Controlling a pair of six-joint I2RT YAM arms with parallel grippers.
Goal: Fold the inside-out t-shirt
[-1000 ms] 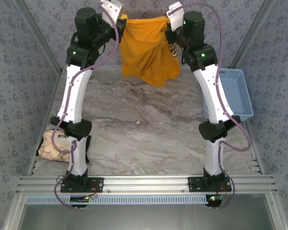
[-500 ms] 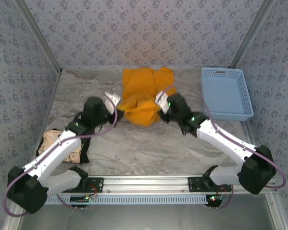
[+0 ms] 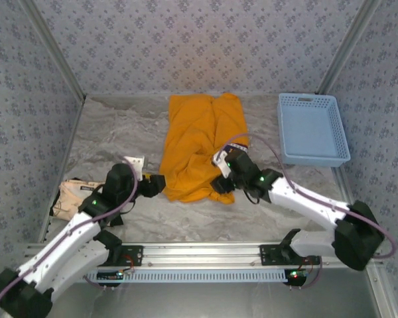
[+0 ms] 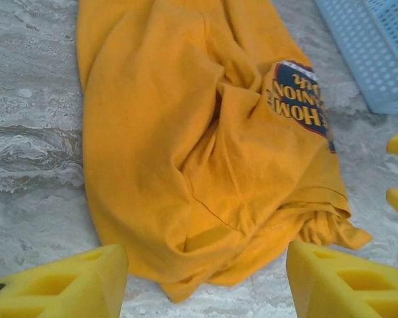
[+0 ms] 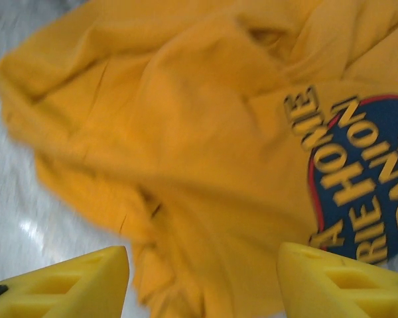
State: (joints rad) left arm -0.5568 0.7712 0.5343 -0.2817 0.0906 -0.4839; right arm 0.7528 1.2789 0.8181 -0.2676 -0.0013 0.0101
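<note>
The inside-out t-shirt (image 3: 200,142) is orange-yellow and lies crumpled lengthwise on the marble table, its near hem bunched. A dark printed graphic (image 5: 365,179) shows on its right side, also seen as the graphic (image 4: 300,99) in the left wrist view. My left gripper (image 3: 156,185) stands open just left of the near hem, with the shirt (image 4: 186,132) spread ahead of its yellow fingers (image 4: 60,286). My right gripper (image 3: 220,185) is open over the hem's right corner, the cloth (image 5: 186,132) lying under and between its fingers (image 5: 345,285), not pinched.
A light blue basket (image 3: 313,129) stands at the back right, its corner (image 4: 378,53) near the shirt. A beige cloth (image 3: 76,199) lies at the left edge beside the left arm. Patterned walls close the table on three sides.
Both arms held the shirt raised at the back. They swept down and toward the near edge, laid it on the table, let go and opened.
</note>
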